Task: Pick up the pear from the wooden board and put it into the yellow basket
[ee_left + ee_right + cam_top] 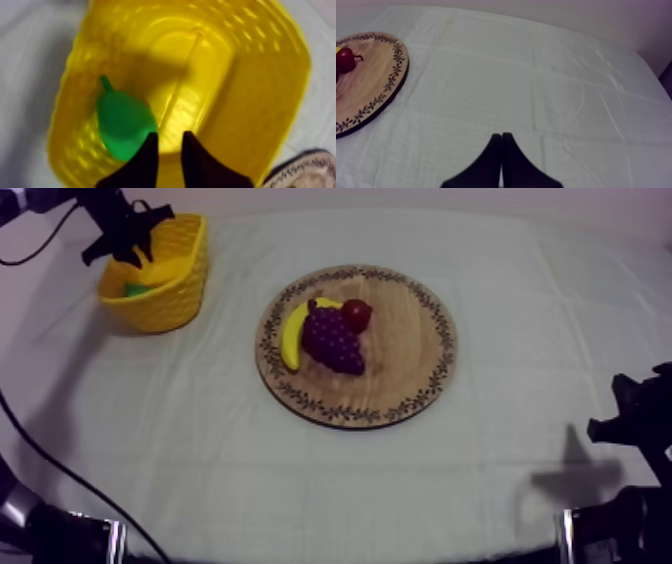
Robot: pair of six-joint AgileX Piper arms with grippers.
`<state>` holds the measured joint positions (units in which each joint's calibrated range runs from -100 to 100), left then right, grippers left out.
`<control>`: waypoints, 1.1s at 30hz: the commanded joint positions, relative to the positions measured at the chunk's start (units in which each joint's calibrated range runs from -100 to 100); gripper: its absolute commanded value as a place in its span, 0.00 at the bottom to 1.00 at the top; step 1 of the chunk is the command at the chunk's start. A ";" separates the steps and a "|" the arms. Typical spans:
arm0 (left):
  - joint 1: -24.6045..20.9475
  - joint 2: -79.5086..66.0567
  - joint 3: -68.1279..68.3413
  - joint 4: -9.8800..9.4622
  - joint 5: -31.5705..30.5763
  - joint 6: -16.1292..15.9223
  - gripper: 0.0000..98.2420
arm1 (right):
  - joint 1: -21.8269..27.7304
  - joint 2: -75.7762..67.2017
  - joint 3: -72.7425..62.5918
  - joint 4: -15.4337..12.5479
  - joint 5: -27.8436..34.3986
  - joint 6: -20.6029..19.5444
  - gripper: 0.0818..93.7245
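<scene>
The pear [122, 125] lies inside the yellow basket [265, 90], beside the left gripper [170, 136], whose fingers stand apart and empty. A crooked withdrawal could catch the basket's wall and tip it.

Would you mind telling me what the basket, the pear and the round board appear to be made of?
Yellow basket: likely moulded plastic, glossy, woven-patterned walls. Pear: probably smooth plastic toy, uniform green with slight sheen. Wooden board: wood grain visible, matt, dark patterned rim.

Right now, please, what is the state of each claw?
Left claw: open, empty, above the yellow plastic basket where the green toy pear lies.
Right claw: closed, holding nothing.
</scene>
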<state>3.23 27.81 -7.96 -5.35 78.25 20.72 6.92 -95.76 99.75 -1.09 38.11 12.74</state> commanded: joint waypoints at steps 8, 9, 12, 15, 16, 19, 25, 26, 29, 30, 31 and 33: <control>2.24 -28.18 29.29 0.47 -16.29 -3.00 0.01 | -0.03 0.01 0.03 0.00 0.03 -0.01 0.00; 2.34 -30.82 32.80 0.80 -18.88 -3.52 0.01 | -0.03 0.01 0.03 0.00 0.03 0.00 0.00; 2.40 -38.37 44.17 2.14 -27.44 -6.03 0.00 | -0.03 0.01 0.03 0.00 0.03 0.00 0.00; 2.48 -45.42 54.35 3.10 -33.82 -8.58 0.00 | -0.03 0.01 0.03 0.00 0.03 -0.01 0.00; 2.52 -47.62 57.17 3.34 -35.14 -9.22 0.00 | -0.03 0.01 0.03 0.00 0.03 -0.01 0.00; 2.41 -53.90 64.30 3.78 -37.56 -10.46 0.00 | -0.03 0.01 0.03 0.00 0.03 -0.01 0.00; 2.37 -66.40 77.33 4.77 -42.76 -13.97 0.00 | -0.03 0.01 0.03 0.00 0.03 -0.01 0.00; 2.33 -68.54 79.76 5.11 -43.95 -14.67 0.00 | -0.03 0.01 0.03 0.00 0.03 -0.01 0.00; 1.95 -75.45 87.72 7.17 -48.64 -18.25 0.00 | -0.03 0.01 0.03 0.00 0.03 -0.01 0.00; 1.71 -78.08 90.68 8.21 -50.37 -19.84 0.00 | -0.03 0.01 0.03 0.00 0.03 -0.01 0.00; 1.37 -80.88 93.62 9.32 -51.83 -21.37 0.00 | -0.03 0.01 0.03 0.00 0.03 0.00 0.00; 0.39 -87.39 99.19 10.77 -53.34 -23.30 0.00 | -0.03 0.01 0.03 0.00 0.03 0.00 0.00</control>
<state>4.20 -49.37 80.96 4.21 26.68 0.86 6.92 -95.76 99.75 -1.09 38.11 12.74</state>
